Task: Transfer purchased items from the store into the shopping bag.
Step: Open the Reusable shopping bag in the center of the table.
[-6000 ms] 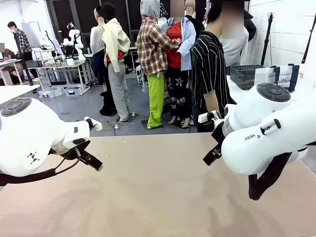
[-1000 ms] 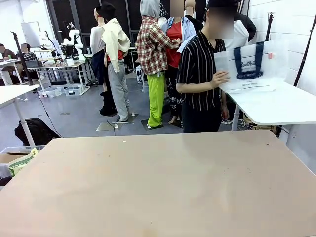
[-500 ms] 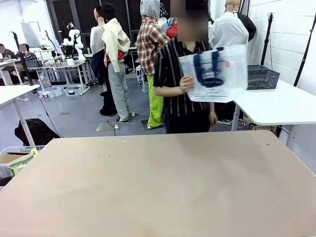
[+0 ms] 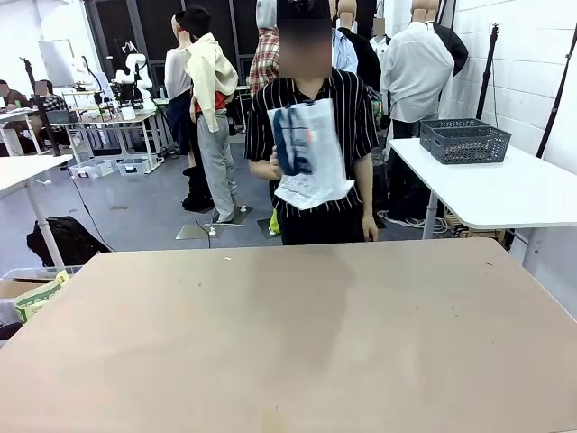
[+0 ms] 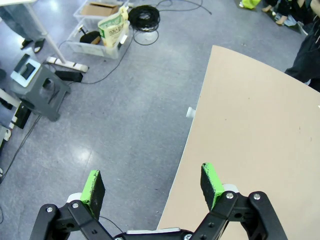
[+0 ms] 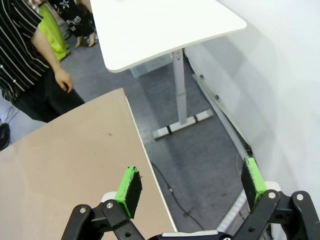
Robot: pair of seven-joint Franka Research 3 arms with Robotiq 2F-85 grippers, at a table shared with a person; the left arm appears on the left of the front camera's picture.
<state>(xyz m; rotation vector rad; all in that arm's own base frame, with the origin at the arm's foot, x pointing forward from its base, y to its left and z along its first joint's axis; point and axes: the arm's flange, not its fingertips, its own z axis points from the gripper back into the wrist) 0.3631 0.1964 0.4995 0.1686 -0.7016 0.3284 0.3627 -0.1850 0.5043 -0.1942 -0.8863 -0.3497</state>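
**Shopping bag in person's hand at far side; both grippers open & empty**

Front view: person (image 4: 347, 99) in black/white striped shirt stands just behind far edge of tan table (image 4: 288, 343), approx centre. The shopping bag (image 4: 306, 158) hangs in front of their chest, pinched at its pic-left side by one hand (image 4: 266, 169). Bag is crumpled & twisted, whitish plastic w/ navy handles, small red mark near top. It's in the air, clear of the tabletop. Person's other hand (image 4: 370, 231) hangs low at their side. Dark grey mesh basket (image 4: 464, 140) sits on white side table (image 4: 505, 194) at pic right, well apart from bag.

Left wrist view: left gripper (image 5: 152, 182) has jaws spread wide, nothing btwn the green pads (image 5: 93, 186). One finger is over grey floor, the other over the tan table's edge. On floor: grey step stool (image 5: 42, 87), clear plastic bin (image 5: 97, 42), coiled black cable (image 5: 144, 15).

Right wrist view: right gripper (image 6: 190, 185) also spread wide, holding nothing. It straddles the tan table's corner, w/ floor & white wall beyond. White side table above; striped sleeve & a hanging hand at top left
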